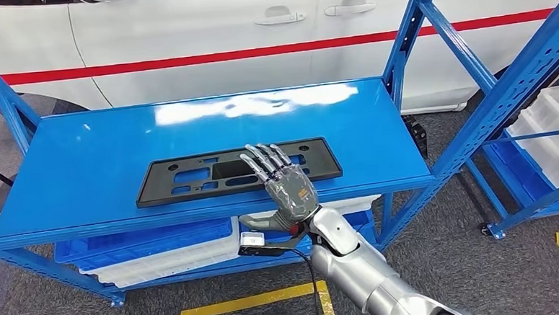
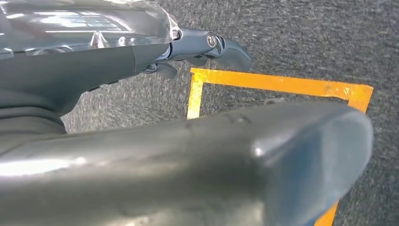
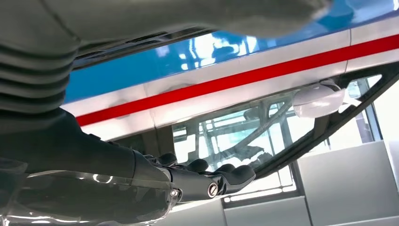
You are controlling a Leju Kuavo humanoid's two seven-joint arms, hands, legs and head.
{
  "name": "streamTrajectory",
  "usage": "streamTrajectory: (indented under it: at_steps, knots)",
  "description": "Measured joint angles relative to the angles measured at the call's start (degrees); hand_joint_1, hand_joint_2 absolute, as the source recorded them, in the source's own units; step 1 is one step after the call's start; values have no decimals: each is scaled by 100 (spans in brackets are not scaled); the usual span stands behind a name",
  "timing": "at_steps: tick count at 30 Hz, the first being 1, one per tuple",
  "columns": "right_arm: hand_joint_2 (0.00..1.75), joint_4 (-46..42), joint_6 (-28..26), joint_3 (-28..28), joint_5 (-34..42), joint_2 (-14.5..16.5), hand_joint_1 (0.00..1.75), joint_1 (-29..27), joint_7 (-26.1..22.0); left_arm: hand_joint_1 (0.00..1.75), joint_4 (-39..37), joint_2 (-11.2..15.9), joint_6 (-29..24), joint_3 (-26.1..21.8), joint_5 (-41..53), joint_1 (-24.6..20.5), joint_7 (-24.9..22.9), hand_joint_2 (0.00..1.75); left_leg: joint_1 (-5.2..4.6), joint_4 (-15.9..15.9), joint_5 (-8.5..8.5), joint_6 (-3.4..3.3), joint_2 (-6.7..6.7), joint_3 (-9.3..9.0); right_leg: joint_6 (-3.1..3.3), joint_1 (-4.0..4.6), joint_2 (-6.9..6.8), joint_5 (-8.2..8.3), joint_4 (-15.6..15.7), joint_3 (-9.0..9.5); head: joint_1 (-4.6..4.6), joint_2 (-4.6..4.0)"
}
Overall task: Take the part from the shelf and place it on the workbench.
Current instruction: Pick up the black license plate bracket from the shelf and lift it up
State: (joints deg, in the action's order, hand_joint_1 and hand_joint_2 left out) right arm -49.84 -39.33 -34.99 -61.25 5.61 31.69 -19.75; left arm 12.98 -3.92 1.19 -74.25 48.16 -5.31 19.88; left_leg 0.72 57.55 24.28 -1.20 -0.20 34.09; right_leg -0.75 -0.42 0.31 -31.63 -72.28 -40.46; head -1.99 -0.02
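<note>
right hand (image 1: 287,183) was spread flat, holding nothing, fingers over the near edge of the black part (image 1: 191,178). part lay mid-shelf (image 1: 82,168), free surface toward 12 o'clock. left hand (image 2: 207,49) grip unreadable; thumb blocked its view.

Head view looks forward and down on the blue shelf (image 1: 189,133), car (image 1: 183,32) at 12 o'clock. Left wrist view faces floor (image 2: 291,42) closely. Right wrist view shares shelf and car.
</note>
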Motion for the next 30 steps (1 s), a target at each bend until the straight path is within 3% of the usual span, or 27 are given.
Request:
streamTrajectory:
  at_steps: [2, 4, 7, 9, 12, 13, 14, 15, 17, 19, 22, 24, 25, 28, 29, 30]
  knots:
    - [175, 22, -16, 17, -223, -22, 0, 12, 19, 0, 0, -1, 6, 0, 4, -1, 4, 0, -4, 19, 39, 30, -5, -33, 41, 5, -3, 447, 779, 329, 0, 0]
    - [175, 44, -22, 21, -546, -30, 0, 24, 102, 0, 0, -2, 14, 0, 18, -6, 14, 0, -21, 41, 69, 77, -9, -37, 87, 23, -3, 639, 1300, 553, -1, 0]
    - [175, 69, -25, 21, -1202, -26, 0, 25, 326, 0, 0, -1, 17, 1, 43, -9, 33, 0, -20, 27, 93, 176, -9, -46, 162, 38, 6, 647, 1398, 583, -1, 0]
    - [175, 78, -27, 21, -1501, -4, 0, 33, 425, 0, 0, -7, 17, 2, 57, -12, 45, 0, -6, 205, 238, 245, -6, 19, 223, 12, 0, 670, 1450, 617, -2, 0]
    - [175, 105, -28, 21, -1659, 33, 0, 30, 499, 0, -1, -17, 16, 2, 69, -6, 51, 0, 10, 1250, 716, 312, -1, 517, 269, 4, -16, 673, 1474, 640, -2, 0]
    - [175, 123, -28, 21, -1709, 39, 0, 26, 532, 0, -1, -17, 14, 2, 70, 0, 51, 0, 12, 1551, 793, 320, -1, 676, 273, 9, -18, 670, 1473, 643, -2, 0]
    - [175, 142, -28, 21, -1762, 47, 0, 24, 564, 0, -1, -17, 11, 2, 72, 5, 51, 0, 12, 1659, 766, 321, -1, 745, 276, 13, -16, 666, 1472, 649, -2, 0]
    - [175, 160, -28, 20, -1813, 62, 0, 25, 596, 0, -1, -17, 7, 2, 74, 7, 51, 0, 12, 1535, 632, 311, -1, 701, 275, 16, -12, 661, 1472, 659, -2, 0]
    - [175, 201, -28, 19, -1885, 117, 0, 45, 638, 0, 0, -17, -5, 2, 79, 3, 51, 0, 6, 755, 223, 263, 0, 338, 261, 22, -1, 646, 1472, 692, -2, 0]
    - [175, 257, -28, 18, -1915, 193, 0, 90, 660, 0, 0, -17, -21, 3, 80, -10, 48, 0, -19, 110, 14, 202, -2, 22, 221, 44, 12, 627, 1461, 703, -2, 0]
    - [175, 371, -28, 13, -1924, 306, 0, 163, 692, 0, -1, -17, -40, 3, 80, -17, 44, 0, -41, -19, 7, 119, -12, -35, 130, 54, 15, 622, 1462, 701, -2, 0]
    - [175, 472, -29, 4, -1932, 378, 0, 237, 735, 0, -1, -24, -53, 3, 82, -15, 49, 0, -18, -60, -23, 55, -10, -50, 70, 47, 9, 513, 1325, 648, -1, 0]
    - [175, 545, -29, -4, -1936, 416, 0, 292, 766, 0, -1, -28, -61, 3, 84, -17, 53, 0, -6, -81, -37, 26, -6, -57, 44, 41, 5, 369, 1100, 547, -1, 0]
    - [175, 832, -27, -40, -1969, 524, 0, 427, 900, 0, 0, -32, -74, 4, 93, -16, 71, 0, -12, -81, -39, -6, -1, -49, 3, 13, -3, -136, 10, 23, 0, 0]
    - [175, 933, -26, -57, -1992, 564, 0, 464, 952, 0, 0, -32, -77, 4, 96, -14, 78, 0, -13, -76, -38, -6, -3, -46, 0, 10, -3, -154, -168, -72, 0, 0]
    - [175, 1035, -23, -76, -2025, 614, 0, 518, 1013, 0, 0, -32, -80, 4, 97, -13, 83, 0, -13, -67, -35, -2, -4, -45, 8, 9, -3, -51, -104, -50, 0, 0]
